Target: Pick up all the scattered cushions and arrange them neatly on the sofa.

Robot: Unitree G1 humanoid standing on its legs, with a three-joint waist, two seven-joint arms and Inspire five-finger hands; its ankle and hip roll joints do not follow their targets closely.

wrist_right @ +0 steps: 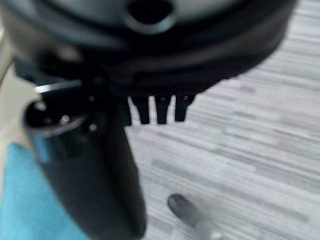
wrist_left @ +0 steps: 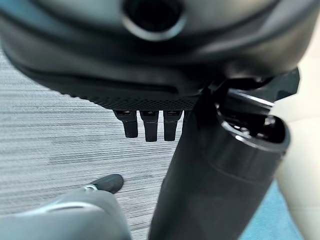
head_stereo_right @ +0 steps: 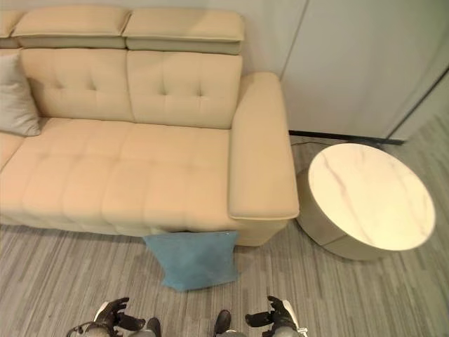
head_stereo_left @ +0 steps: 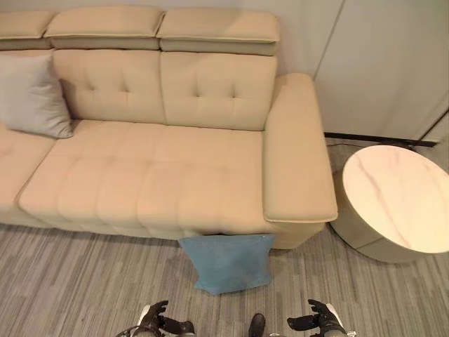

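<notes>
Leaning against the front of the beige sofa (head_stereo_left: pixel 154 175), we see a blue cushion (head_stereo_left: pixel 228 261) on the grey striped carpet (head_stereo_left: pixel 70 281), between and ahead of our left hand (head_stereo_left: pixel 153 316) and right hand (head_stereo_left: pixel 319 317), both loosely open and empty. A grey cushion (head_stereo_left: pixel 31 95) rests on the sofa's seat. A round marble-topped table (head_stereo_left: pixel 396 200) stands beside the sofa's armrest.
</notes>
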